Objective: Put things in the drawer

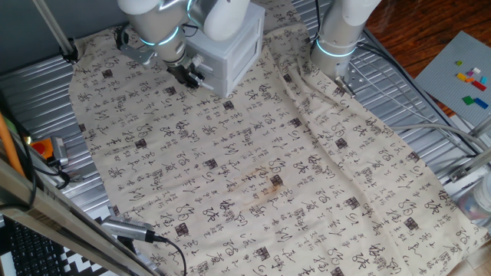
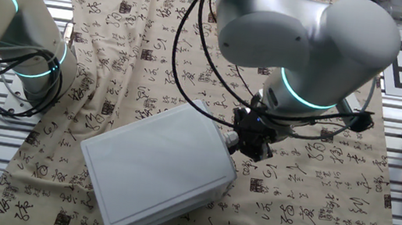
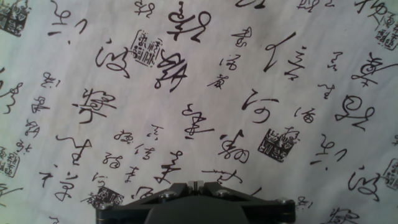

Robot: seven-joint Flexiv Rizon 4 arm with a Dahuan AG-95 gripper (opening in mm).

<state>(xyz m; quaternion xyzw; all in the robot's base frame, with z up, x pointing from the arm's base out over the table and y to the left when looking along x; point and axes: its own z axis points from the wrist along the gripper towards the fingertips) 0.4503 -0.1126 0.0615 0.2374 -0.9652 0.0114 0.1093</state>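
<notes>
Black gripper (image 2: 253, 142) beside drawer (image 2: 153, 169); jaw gap hidden.

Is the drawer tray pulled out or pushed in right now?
Pushed in, apparently: in both fixed views the drawer shows a compact box outline with no tray protruding. The gripper sits against its front, partly hiding it.

The black two-finger gripper (image 1: 189, 74) hangs just beside the white-grey boxy plastic drawer cabinet (image 1: 230, 50), which blocks passage on that side. A second silver robot arm base (image 1: 337, 38) stands at the worktop's far edge. The calligraphy-printed cloth (image 1: 253, 176) on the worktop lies open towards the near edge.
</notes>
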